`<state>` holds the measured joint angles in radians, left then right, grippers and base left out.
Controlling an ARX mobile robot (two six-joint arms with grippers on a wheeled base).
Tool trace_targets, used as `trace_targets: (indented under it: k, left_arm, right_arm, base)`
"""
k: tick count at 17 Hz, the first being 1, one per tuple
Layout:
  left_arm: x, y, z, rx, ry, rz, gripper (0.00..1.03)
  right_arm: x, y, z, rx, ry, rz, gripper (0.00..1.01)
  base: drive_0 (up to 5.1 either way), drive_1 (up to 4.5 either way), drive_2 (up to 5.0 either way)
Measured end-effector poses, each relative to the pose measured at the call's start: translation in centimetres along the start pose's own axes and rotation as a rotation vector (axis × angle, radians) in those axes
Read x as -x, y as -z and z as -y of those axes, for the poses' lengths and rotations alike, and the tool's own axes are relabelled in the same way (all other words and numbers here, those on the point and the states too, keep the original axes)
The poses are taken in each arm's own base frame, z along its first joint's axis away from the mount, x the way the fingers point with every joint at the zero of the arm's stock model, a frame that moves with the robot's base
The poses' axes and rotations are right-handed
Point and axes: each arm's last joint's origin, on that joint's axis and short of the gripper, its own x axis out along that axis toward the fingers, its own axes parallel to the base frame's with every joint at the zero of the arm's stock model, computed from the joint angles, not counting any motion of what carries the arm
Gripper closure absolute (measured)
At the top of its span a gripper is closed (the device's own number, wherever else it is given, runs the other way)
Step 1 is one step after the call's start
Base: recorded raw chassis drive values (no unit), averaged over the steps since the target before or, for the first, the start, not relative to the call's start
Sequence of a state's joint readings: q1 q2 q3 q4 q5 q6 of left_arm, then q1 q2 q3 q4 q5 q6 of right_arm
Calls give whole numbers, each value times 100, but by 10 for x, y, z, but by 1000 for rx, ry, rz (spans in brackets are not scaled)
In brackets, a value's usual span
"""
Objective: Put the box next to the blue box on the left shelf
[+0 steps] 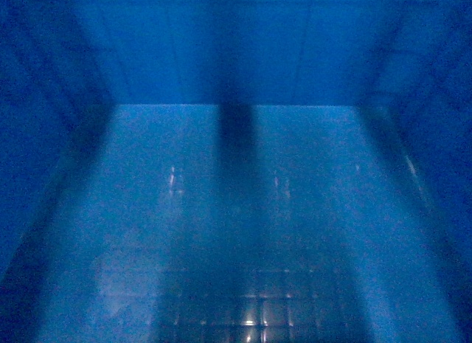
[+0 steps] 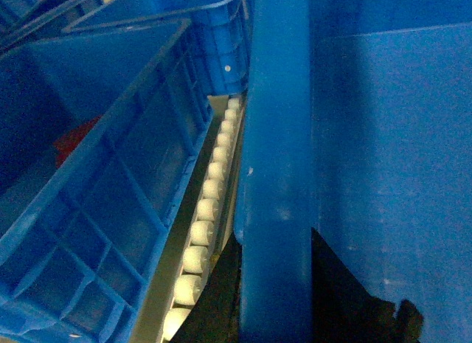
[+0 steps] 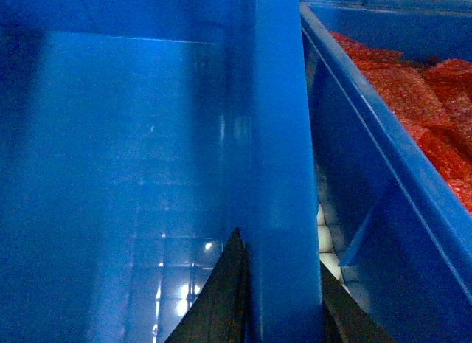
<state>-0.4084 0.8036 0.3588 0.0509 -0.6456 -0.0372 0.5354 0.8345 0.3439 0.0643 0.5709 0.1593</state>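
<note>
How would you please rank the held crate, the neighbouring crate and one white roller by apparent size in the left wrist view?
1. Held crate and neighbouring crate: similar; nearness makes ranking unsure.
2. White roller: plainly smallest.

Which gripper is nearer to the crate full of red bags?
Right. The right gripper clamps the box wall just beside that crate; the left gripper clamps the opposite wall, farther away.

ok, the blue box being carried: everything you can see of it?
The box is bright blue smooth plastic, open-topped and apparently empty, with a glossy floor showing a faint square grid. The head view looks straight into it. Each wrist view shows a thick side rim with dark end effector fingers astride it: left end effector, right end effector. Neighbouring blue crates flank it over a track of white rollers.
</note>
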Motion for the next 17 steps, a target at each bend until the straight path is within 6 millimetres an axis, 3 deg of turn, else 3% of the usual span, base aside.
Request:
trace_targets:
  k: [7, 9, 15, 17]
  left_arm:
    - [-44, 16, -1, 2, 35, -112, 88]
    - [-49, 19, 0, -10, 37, -127, 88]
    - [-59, 19, 4, -2, 47, -122, 88]
    - [-57, 17, 6, 21, 2, -99, 64]
  right_arm:
    - [-28, 8, -5, 20, -17, -86, 91]
    - [-33, 17, -8, 17, -33, -128, 91]
    - [-42, 18, -8, -24, -38, -135, 89]
    - [-39, 16, -8, 54, -17, -119, 68]
  base:
    - [0, 0, 0]
    - [0, 0, 0]
    - [0, 0, 0]
    - [0, 0, 0]
